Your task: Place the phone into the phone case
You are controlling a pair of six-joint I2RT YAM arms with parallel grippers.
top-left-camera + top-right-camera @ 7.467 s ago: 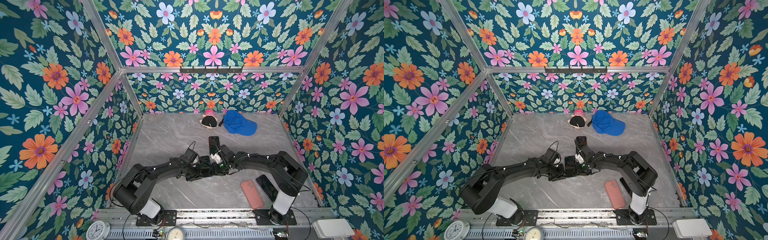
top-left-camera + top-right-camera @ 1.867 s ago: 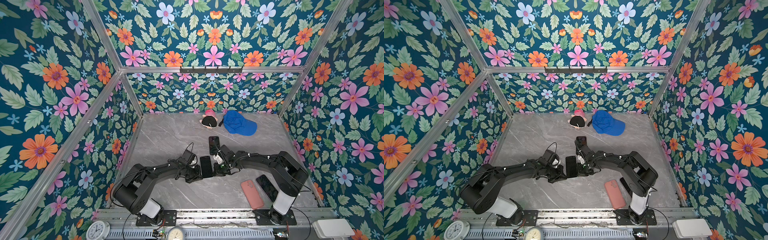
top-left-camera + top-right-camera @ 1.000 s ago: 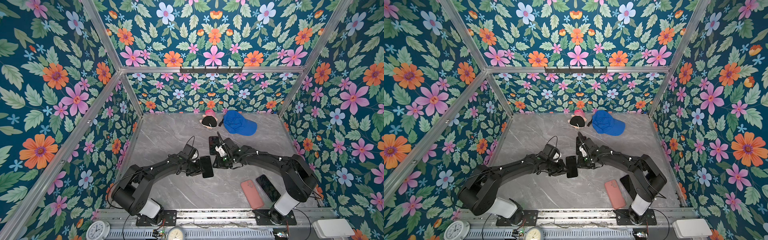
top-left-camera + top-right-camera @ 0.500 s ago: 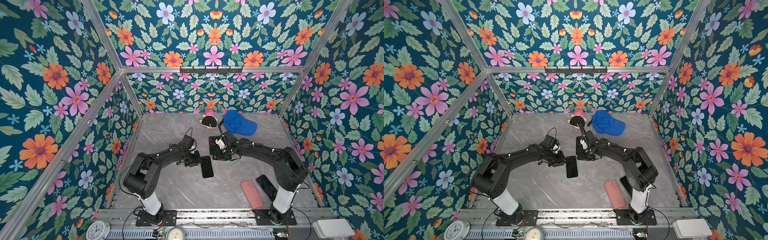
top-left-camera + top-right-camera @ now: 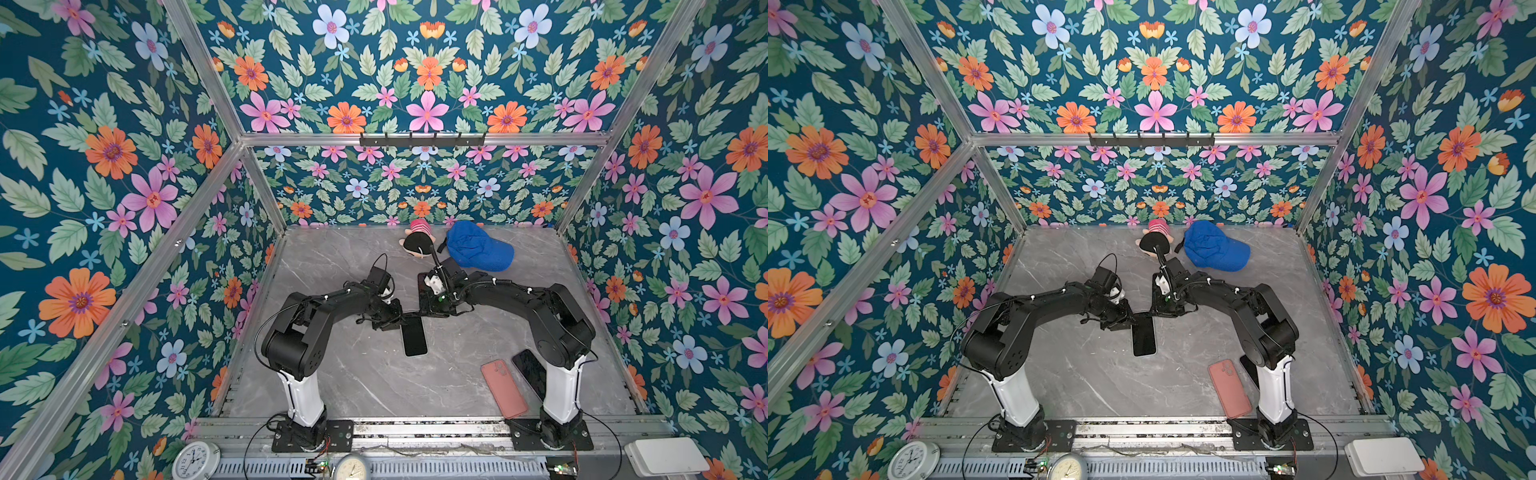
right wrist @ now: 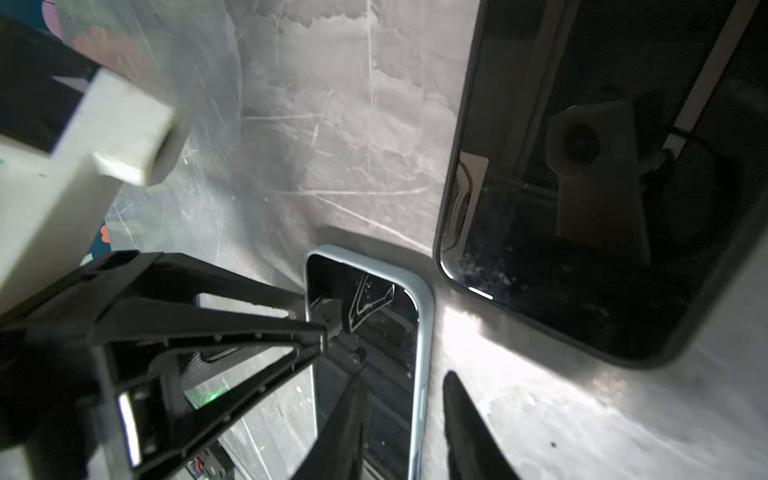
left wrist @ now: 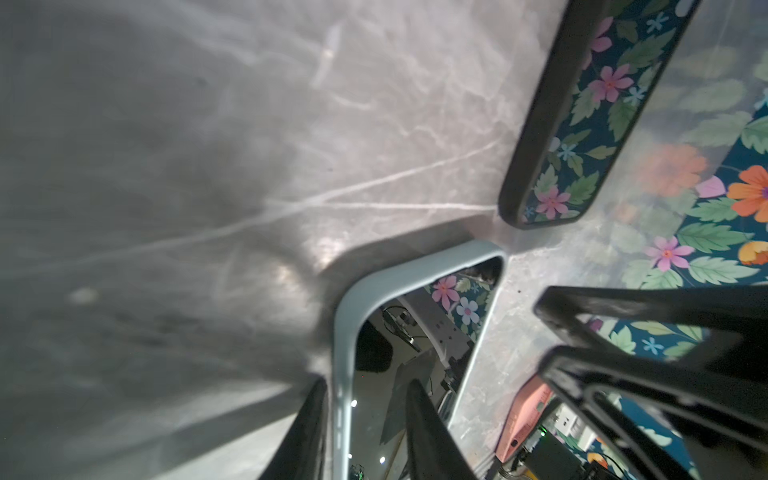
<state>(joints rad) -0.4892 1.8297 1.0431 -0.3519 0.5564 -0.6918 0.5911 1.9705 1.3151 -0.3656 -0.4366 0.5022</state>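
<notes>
We're in close now. The left gripper (image 7: pixel 368 382) has its fingers narrowly parted astride one long edge of the phone (image 5: pixel 414 338), with one finger outside the pale blue phone case (image 7: pixel 345 316) and the other over the glass. The right gripper (image 6: pixel 405 376) mirrors it on the opposite long edge, fingers just as narrow, one over the screen and one above the table (image 5: pixel 357 382) beside the rim. We see gaps either side of the rim, so neither pair is clamped on it, but whether any tip actually touches the glass we can't tell from these angles. The phone lies flat, screen up, and at this end the glass sits inside the case's rim, between the two sets of fingertips. Just beyond the fingertips lies a second black phone (image 6: pixel 602 187), close to the case's end but apart from it. Well back from the right fingers, toward that arm's base, a pink case (image 5: pixel 504 388) lies beside another dark phone (image 5: pixel 530 368).
</notes>
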